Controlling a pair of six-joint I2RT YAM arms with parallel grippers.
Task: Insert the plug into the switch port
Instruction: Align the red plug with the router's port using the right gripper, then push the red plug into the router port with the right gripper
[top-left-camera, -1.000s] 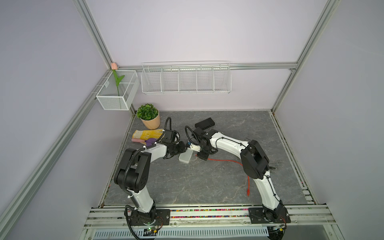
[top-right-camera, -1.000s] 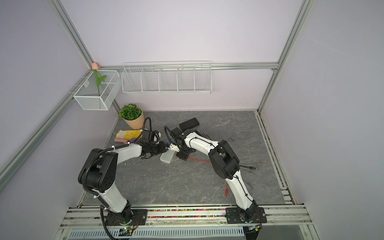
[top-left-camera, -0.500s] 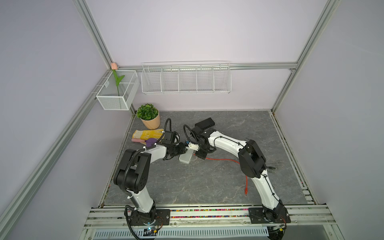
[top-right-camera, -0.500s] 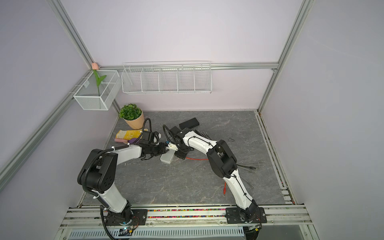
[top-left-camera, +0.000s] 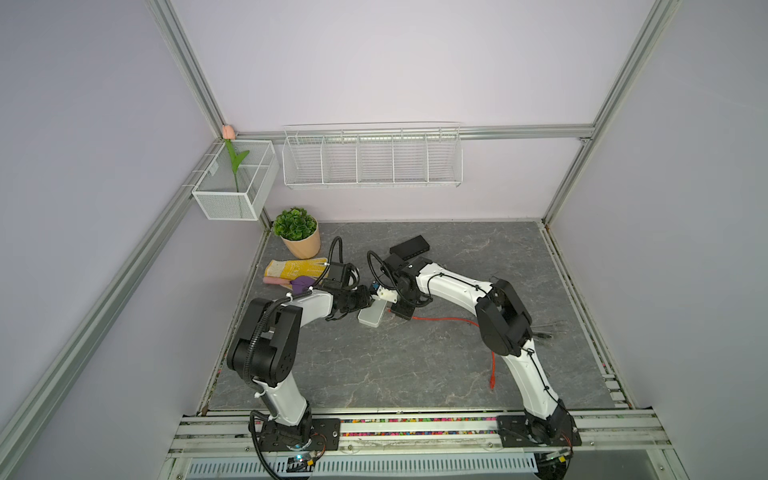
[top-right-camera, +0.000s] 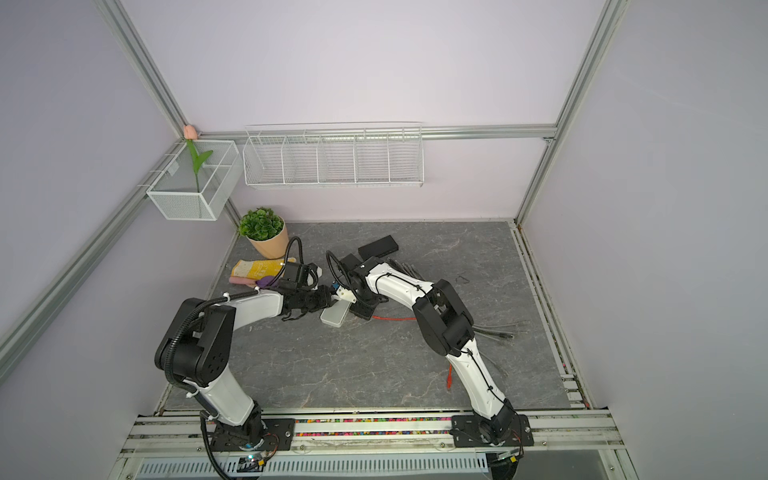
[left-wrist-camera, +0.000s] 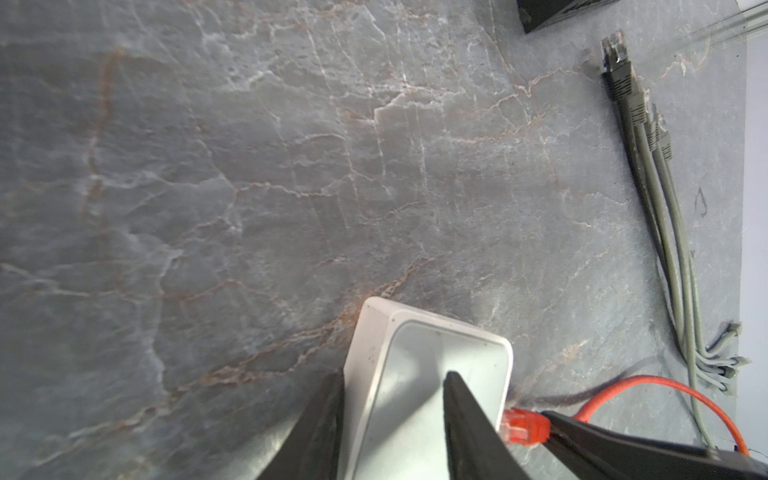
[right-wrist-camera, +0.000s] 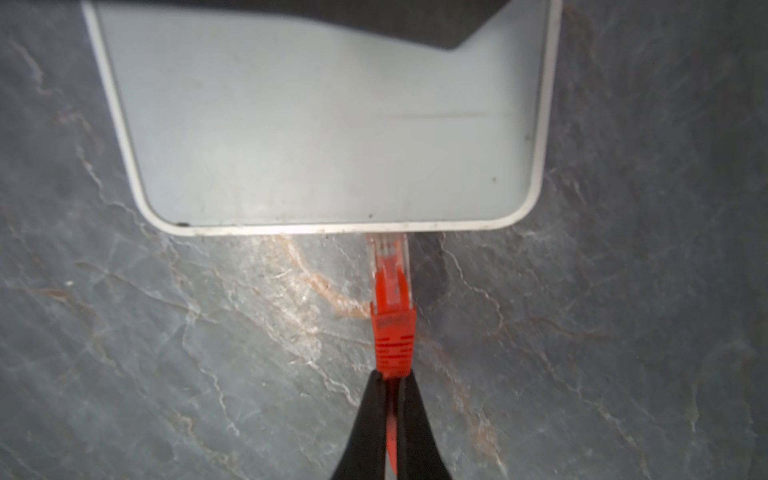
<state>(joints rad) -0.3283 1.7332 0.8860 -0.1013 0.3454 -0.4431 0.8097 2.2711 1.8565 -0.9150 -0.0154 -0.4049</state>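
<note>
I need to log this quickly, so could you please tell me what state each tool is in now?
Left tool: against the white box; whether it grips cannot be told.
Right tool: closed on the tail of the orange plug.

1. Both top views look steeply down from high in front, sharing the whole grey marbled table (top-left-camera: 374, 365).
2. Left wrist camera: close over the white rectangular plastic switch (left-wrist-camera: 407, 395).
3. Right wrist camera: closer, apparently facing its port edge; both show the orange plastic plug (right-wrist-camera: 392, 332).
</note>
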